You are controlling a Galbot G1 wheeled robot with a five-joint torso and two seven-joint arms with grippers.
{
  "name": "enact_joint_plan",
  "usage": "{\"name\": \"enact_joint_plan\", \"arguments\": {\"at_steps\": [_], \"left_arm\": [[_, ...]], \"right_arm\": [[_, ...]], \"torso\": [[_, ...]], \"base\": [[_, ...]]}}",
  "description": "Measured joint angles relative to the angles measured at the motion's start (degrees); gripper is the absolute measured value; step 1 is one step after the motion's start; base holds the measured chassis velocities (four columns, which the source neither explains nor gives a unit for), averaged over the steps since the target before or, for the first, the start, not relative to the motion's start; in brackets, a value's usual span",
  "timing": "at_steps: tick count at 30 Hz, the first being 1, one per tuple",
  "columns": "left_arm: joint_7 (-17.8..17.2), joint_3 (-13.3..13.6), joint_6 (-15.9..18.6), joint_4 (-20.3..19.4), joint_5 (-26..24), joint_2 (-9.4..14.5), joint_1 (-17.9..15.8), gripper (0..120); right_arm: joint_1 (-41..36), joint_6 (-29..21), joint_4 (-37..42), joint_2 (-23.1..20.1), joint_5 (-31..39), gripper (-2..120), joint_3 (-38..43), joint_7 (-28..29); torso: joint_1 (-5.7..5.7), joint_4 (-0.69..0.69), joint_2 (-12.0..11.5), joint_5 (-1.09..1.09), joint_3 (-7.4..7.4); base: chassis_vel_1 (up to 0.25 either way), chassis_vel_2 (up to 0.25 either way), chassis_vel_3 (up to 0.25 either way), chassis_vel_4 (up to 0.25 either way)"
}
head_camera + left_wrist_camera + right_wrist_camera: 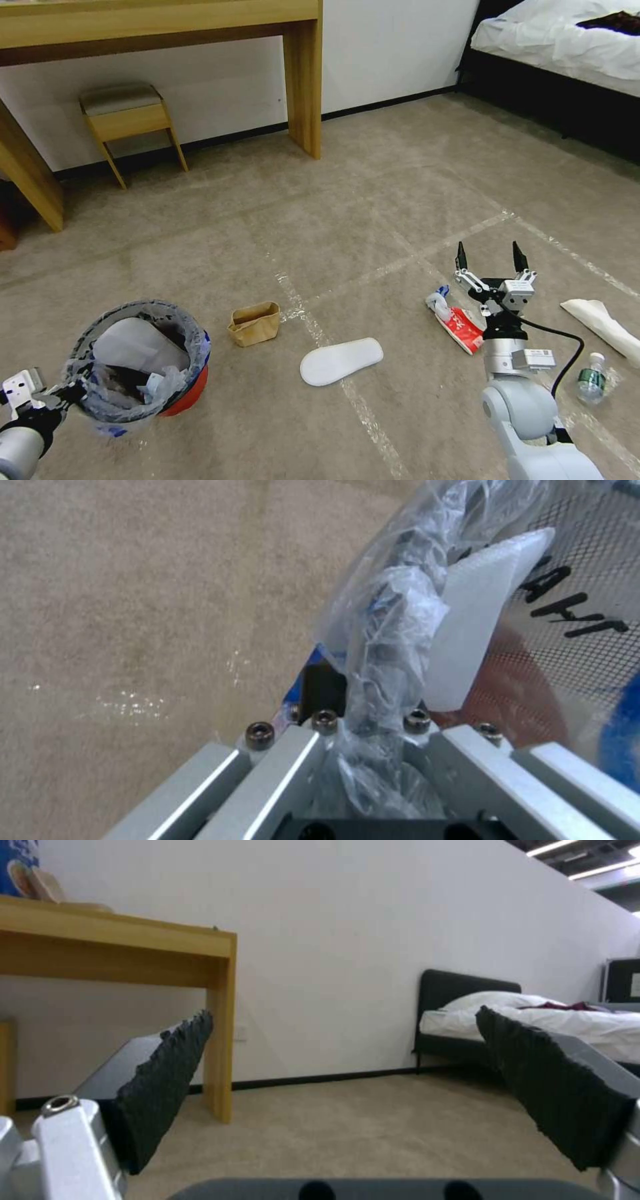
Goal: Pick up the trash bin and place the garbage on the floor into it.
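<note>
The red trash bin [190, 393], lined with a clear bag, is at the lower left, and my left gripper [67, 390] is shut on its near rim. In the left wrist view the left gripper [370, 715] pinches the bag-covered rim of the trash bin [533, 690], and a white slipper [480, 630] lies inside. On the floor [373, 200] lies garbage: a brown paper bag [254, 323], a white slipper [341, 360], a red wrapper [461, 328], a plastic bottle [591, 378] and a white piece [603, 323]. My right gripper [490, 257] [343, 1015] is open, pointing level, just beyond the red wrapper.
A wooden desk [303, 87] and a small stool [130, 117] stand along the far wall. A bed [567, 40] fills the far right corner. Shiny tape lines [300, 307] cross the carpet. Open carpet stretches between the desk and the litter.
</note>
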Motion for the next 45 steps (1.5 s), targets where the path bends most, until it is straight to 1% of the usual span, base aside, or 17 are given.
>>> {"name": "enact_joint_plan", "arguments": {"at_steps": [17, 21, 22, 23, 24, 25, 27, 28, 29, 31, 32, 34, 35, 37, 38, 43, 45], "left_arm": [[0.0, 0.5, 0.0, 1.4, 0.4, 0.1, -0.7, 1], [0.0, 0.6, 0.0, 1.6, 0.6, 0.1, -0.7, 1], [0.1, 0.7, 0.0, 1.6, 0.7, 0.1, -0.7, 1], [0.1, 0.7, 0.0, 1.7, 0.8, 0.2, -0.7, 1], [0.1, 0.8, 0.0, 2.0, 0.9, 0.2, -0.6, 1], [0.1, 0.8, 0.0, 2.0, 0.9, 0.2, -0.6, 1], [0.3, 0.9, -0.1, 2.5, 1.2, 0.3, -0.6, 1], [0.3, 1.0, -0.1, 2.7, 1.2, 0.3, -0.6, 1], [0.3, 1.0, -0.1, 2.7, 1.2, 0.3, -0.6, 1], [0.3, 1.2, -0.1, 2.9, 1.4, 0.3, -0.7, 1], [0.3, 1.2, -0.1, 2.9, 1.4, 0.3, -0.7, 1], [0.3, 1.2, -0.1, 3.2, 1.5, 0.4, -0.7, 1], [0.3, 1.2, -0.1, 3.2, 1.5, 0.4, -0.7, 1], [0.3, 1.2, -0.2, 3.7, 1.6, 0.5, -0.7, 1], [0.3, 1.3, -0.2, 3.9, 1.7, 0.5, -0.8, 1], [0.4, 1.4, -0.3, 4.5, 2.0, 0.5, -0.9, 1], [0.4, 1.5, -0.3, 5.1, 2.1, 0.5, -1.1, 1]], "right_arm": [[0.6, 0.0, -0.7, -1.3, 1.0, 100, -0.2, 0.0], [0.0, -3.4, 0.4, -3.3, 5.3, 100, -0.6, 1.3], [-0.4, -5.9, 1.2, -4.5, 8.4, 100, -0.9, 2.5], [-1.0, -10.9, 2.3, -7.0, 13.7, 100, -1.1, 4.8], [-1.7, -17.8, 3.5, -9.4, 19.9, 100, -1.7, 8.0], [-1.7, -17.8, 3.5, -9.4, 19.9, 100, -1.7, 8.0], [-1.9, -26.3, 4.8, -10.8, 27.9, 100, -2.7, 12.2], [-1.9, -28.7, 4.9, -11.2, 31.5, 100, -3.3, 13.4], [-1.9, -28.7, 4.9, -11.2, 31.5, 100, -3.3, 13.4], [-1.7, -32.8, 5.2, -11.9, 38.8, 100, -4.6, 15.6], [-1.7, -32.8, 5.2, -11.9, 38.8, 100, -4.6, 15.6], [-1.1, -39.0, 5.9, -12.6, 48.1, 100, -5.8, 20.2], [-1.1, -39.0, 5.9, -12.6, 48.1, 100, -5.8, 20.2], [-0.1, -45.6, 5.8, -13.0, 59.2, 100, -7.4, 26.4], [0.3, -47.1, 5.3, -13.0, 61.7, 100, -8.1, 28.4], [1.0, -50.5, 3.3, -12.9, 65.7, 100, -11.1, 32.6], [2.0, -53.9, 0.8, -12.1, 68.6, 100, -14.3, 36.2]], "torso": [[0.00, 0.00, 0.0, 0.00, -0.01], [0.00, 0.00, 0.0, 0.01, -0.01], [0.00, 0.00, 0.0, 0.01, -0.01], [0.00, -0.01, 0.0, 0.00, -0.01], [0.00, 0.00, 0.0, 0.01, -0.01], [0.00, 0.00, 0.0, 0.01, -0.01], [0.00, 0.00, 0.0, 0.00, -0.01], [0.00, 0.00, 0.0, 0.00, -0.01], [0.00, 0.00, 0.0, 0.00, -0.01], [0.00, 0.00, 0.0, 0.01, -0.01], [0.00, 0.00, 0.0, 0.01, -0.01], [0.00, 0.00, 0.0, 0.00, -0.01], [0.00, 0.00, 0.0, 0.00, -0.01], [0.00, 0.00, 0.0, 0.00, -0.01], [0.00, 0.00, 0.0, 0.00, -0.01], [0.00, 0.00, 0.0, 0.00, -0.01], [0.00, 0.00, 0.0, 0.00, -0.01]], "base": [[-0.008, 0.006, 0.008, -0.008], [0.000, 0.000, 0.000, 0.000], [0.000, 0.000, 0.000, 0.000], [0.000, 0.000, 0.000, 0.000], [0.000, 0.000, 0.000, 0.000], [0.000, 0.000, 0.000, 0.000], [0.000, 0.000, 0.000, 0.000], [0.000, 0.000, 0.000, 0.000], [0.000, 0.000, 0.000, 0.000], [0.000, 0.000, 0.000, 0.000], [0.000, 0.000, 0.000, 0.000], [0.000, 0.000, 0.000, 0.000], [0.000, 0.000, 0.000, 0.000], [0.000, 0.000, 0.000, 0.000], [0.000, 0.000, 0.000, 0.000], [0.000, 0.000, 0.000, 0.000], [0.000, 0.000, 0.000, 0.000]]}}
